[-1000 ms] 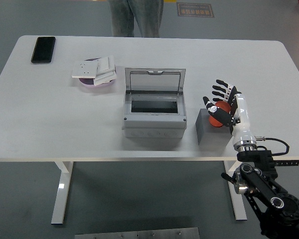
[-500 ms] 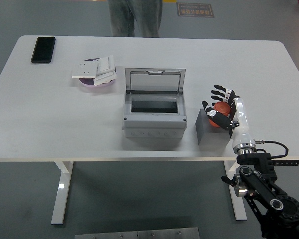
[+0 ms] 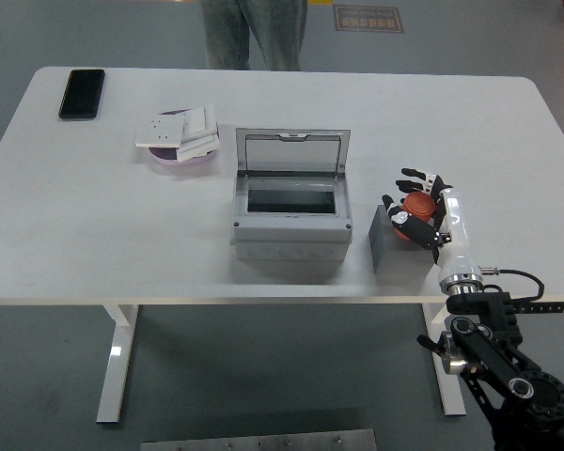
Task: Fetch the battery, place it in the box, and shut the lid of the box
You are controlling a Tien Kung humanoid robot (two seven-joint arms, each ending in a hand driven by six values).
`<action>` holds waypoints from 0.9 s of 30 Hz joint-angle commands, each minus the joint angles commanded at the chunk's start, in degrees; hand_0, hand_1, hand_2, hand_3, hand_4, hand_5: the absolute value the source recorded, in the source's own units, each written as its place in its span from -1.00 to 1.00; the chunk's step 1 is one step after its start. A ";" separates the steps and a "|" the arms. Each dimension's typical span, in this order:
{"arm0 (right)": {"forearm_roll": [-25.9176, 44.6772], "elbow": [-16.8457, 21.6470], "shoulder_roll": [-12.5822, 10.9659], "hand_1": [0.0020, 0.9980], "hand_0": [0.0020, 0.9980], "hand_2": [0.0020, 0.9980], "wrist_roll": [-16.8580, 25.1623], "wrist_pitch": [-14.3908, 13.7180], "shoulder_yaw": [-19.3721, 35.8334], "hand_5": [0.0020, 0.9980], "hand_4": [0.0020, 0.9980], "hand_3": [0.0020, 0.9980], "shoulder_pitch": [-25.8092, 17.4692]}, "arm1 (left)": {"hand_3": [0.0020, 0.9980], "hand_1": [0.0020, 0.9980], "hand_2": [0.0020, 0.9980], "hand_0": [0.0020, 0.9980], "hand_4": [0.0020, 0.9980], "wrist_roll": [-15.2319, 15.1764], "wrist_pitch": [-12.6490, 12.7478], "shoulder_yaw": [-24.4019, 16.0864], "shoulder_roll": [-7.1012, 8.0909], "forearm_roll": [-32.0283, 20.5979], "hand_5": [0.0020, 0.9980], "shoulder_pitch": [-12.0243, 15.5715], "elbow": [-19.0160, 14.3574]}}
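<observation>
At the right of the frame the right hand curls its fingers around an orange-red battery, gripping it just above a grey tray near the table's front edge. At centre, just left of the tray, sits the grey box, its lid raised upright at the back. A pink dish with white cards and a black phone lie at upper left. A person's legs stand at the top.

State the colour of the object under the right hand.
Orange-red object, seen in the head view.
</observation>
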 joint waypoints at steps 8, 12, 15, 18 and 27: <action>0.21 -0.30 -0.01 0.07 0.22 0.03 -0.29 -0.21 -0.14 -0.96 0.01 -0.05 -0.03 | 0.15 0.51 0.24 0.21 0.25 -0.03 0.05 -0.07 0.05 0.15 -0.77 -0.05 -0.01; 0.28 -0.54 0.06 0.07 0.22 0.03 -0.44 -0.27 -0.38 -0.96 0.01 -0.05 -0.04 | 0.15 0.51 0.24 0.21 0.25 -0.15 0.06 -0.01 0.04 0.07 -0.77 -0.09 0.00; 0.23 -0.65 0.09 0.04 0.24 0.00 -0.55 -0.33 -0.59 -1.00 -0.04 -0.11 -0.04 | 0.15 0.51 0.24 0.20 0.25 -0.28 0.13 0.00 0.06 0.04 -0.77 -0.12 0.01; 0.12 -0.68 0.11 0.04 0.24 0.00 -0.65 -0.39 -0.73 -1.00 -0.04 -0.11 -0.01 | 0.15 0.51 0.24 0.20 0.25 -0.33 0.20 -0.05 0.13 0.08 -0.77 -0.15 0.02; 0.20 -0.84 0.09 0.04 0.22 0.01 -0.62 -0.65 -0.99 -1.00 -0.05 -0.07 0.04 | 0.15 0.51 0.24 0.20 0.26 -0.38 0.38 -0.23 0.12 0.40 -0.76 -0.20 0.00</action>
